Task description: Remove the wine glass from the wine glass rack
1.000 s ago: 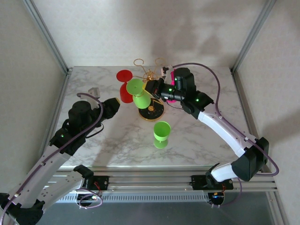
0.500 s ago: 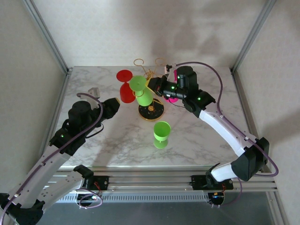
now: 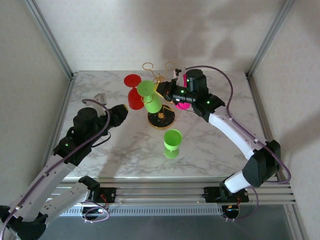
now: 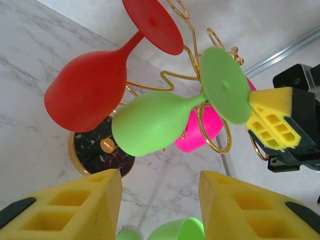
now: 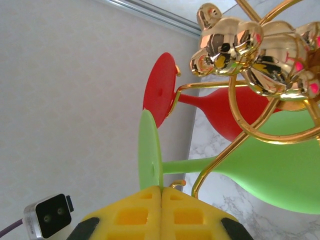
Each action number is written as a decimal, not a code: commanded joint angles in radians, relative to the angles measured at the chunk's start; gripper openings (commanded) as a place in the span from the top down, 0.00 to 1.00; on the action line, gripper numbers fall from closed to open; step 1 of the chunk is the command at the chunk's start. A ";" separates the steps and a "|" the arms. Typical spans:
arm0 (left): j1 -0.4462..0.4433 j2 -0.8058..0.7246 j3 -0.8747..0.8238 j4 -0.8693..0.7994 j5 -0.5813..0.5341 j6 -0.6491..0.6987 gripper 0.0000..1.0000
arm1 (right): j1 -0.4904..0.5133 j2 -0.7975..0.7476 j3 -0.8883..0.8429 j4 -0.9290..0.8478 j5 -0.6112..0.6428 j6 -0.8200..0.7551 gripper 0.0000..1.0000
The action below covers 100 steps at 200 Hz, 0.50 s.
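The wine glass rack (image 3: 161, 120), gold wire on a round black-and-gold base, stands mid-table. A green wine glass (image 3: 151, 102) hangs on it bowl-down and tilted, next to a red wine glass (image 3: 134, 96) and a pink one (image 3: 183, 104). My right gripper (image 3: 161, 90) is shut on the edge of the green glass's round foot (image 5: 149, 150), pads (image 5: 135, 215) pressed together. The stem passes through a gold loop (image 5: 235, 150). My left gripper (image 3: 124, 111) hovers left of the rack, open and empty (image 4: 160, 200), facing the hanging green bowl (image 4: 150, 122).
Another green glass (image 3: 172, 140) stands upright on the marble in front of the rack, well below and to the right of my left fingers (image 4: 175, 231). Empty gold loops (image 3: 148, 66) stick out at the rack's back. Metal frame posts (image 3: 50, 37) stand at the far corners of the table.
My right gripper has edged slightly up and left beside the rack, carrying the green glass's foot with it. The left arm has not moved.
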 commanded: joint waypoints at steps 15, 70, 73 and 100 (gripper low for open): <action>0.007 -0.002 -0.003 0.030 -0.016 -0.008 0.56 | -0.007 0.033 0.046 0.044 -0.044 0.005 1.00; 0.008 -0.007 -0.008 0.032 -0.025 -0.013 0.56 | -0.007 0.035 0.049 0.052 -0.063 0.010 1.00; 0.009 -0.007 -0.008 0.033 -0.025 -0.013 0.56 | -0.007 0.034 0.049 0.051 -0.064 0.010 1.00; 0.009 -0.007 -0.009 0.033 -0.025 -0.016 0.56 | -0.006 0.024 0.050 0.044 -0.071 0.008 1.00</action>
